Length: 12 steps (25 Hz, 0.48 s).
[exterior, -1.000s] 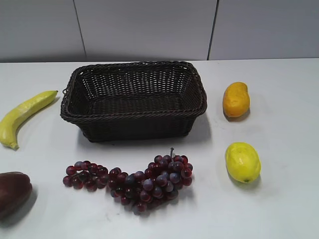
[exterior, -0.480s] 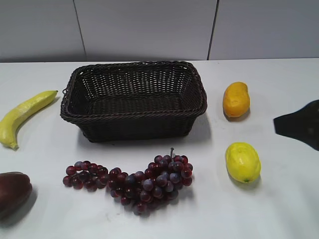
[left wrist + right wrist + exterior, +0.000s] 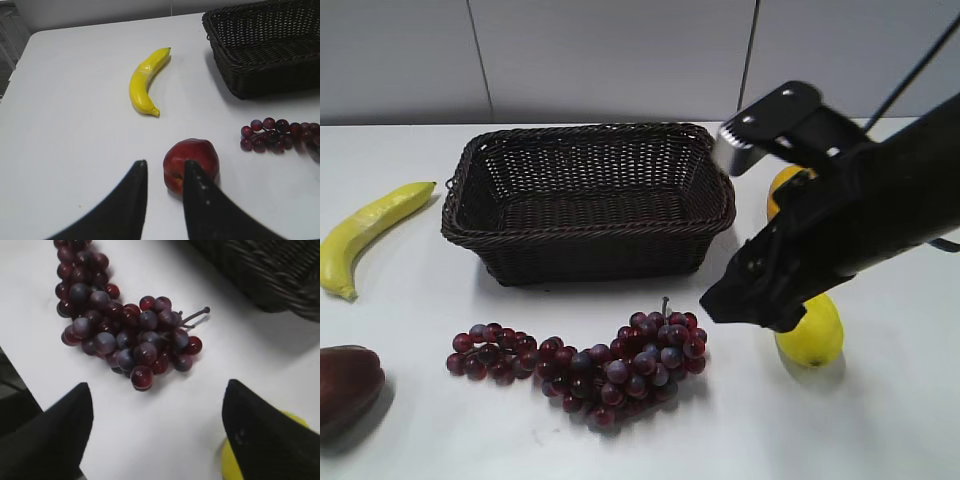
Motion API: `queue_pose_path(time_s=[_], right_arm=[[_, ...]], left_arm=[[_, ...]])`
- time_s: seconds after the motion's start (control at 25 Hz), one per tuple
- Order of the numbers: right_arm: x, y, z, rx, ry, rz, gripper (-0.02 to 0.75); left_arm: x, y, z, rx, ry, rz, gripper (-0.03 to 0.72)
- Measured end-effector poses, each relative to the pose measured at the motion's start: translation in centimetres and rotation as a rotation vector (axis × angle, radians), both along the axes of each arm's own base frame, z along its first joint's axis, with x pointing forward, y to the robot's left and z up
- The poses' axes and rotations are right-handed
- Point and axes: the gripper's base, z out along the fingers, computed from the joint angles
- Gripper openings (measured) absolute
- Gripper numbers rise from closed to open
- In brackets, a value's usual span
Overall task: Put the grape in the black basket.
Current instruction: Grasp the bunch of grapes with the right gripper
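Grape [image 3: 585,362] lying lengthwise across the desk [image 3: 410,420], stem apparently toward the black basket [image 3: 588,200]; right claw [image 3: 157,432] spread wide, empty, above it.

A banana [image 3: 370,235], maroon fruit [image 3: 347,385], lemon [image 3: 813,335] and mango [image 3: 778,190] lie on the white table [image 3: 410,420].

Right tool [image 3: 157,425] agape, empty

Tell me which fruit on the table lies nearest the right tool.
The lemon-like yellow fruit, partly hidden under the right tool. The grape lies just ahead of the open tool; the orange-yellow mango, banana and maroon fruit are farther away.
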Motion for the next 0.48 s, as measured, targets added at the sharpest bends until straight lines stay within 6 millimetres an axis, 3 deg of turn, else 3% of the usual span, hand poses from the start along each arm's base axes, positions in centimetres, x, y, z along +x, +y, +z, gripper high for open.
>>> queue_pose_path(time_s=[0.48], right_arm=[[0.3,7.7,-5.3,-0.280,-0.047,0.388,0.647]], left_arm=[[0.0,0.0,0.0,0.000,0.000,0.000,0.232]])
